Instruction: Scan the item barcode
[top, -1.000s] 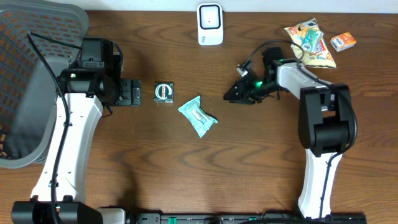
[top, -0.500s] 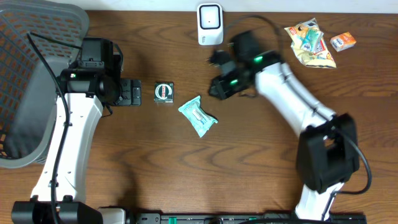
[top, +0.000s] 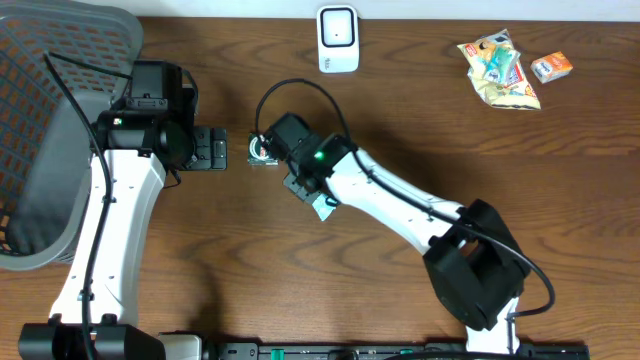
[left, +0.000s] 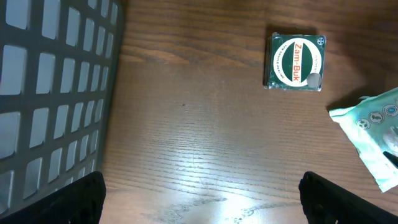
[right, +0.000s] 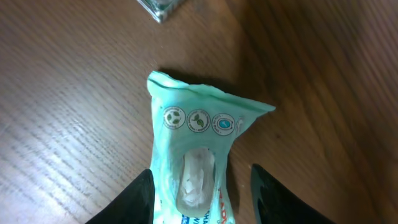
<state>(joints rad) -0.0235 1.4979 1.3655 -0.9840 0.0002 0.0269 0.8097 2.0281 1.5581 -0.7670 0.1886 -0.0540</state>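
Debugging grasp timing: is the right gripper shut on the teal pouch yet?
Open. The right gripper straddles the teal pouch, with a gap showing inside one finger.

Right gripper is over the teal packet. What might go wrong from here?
The packet lies flat and crinkled inside the open right gripper; a pinch may catch only film and slip.
The tin sits close beside it and may get knocked.
No barcode shows on its upper side, so the scanner may miss it.
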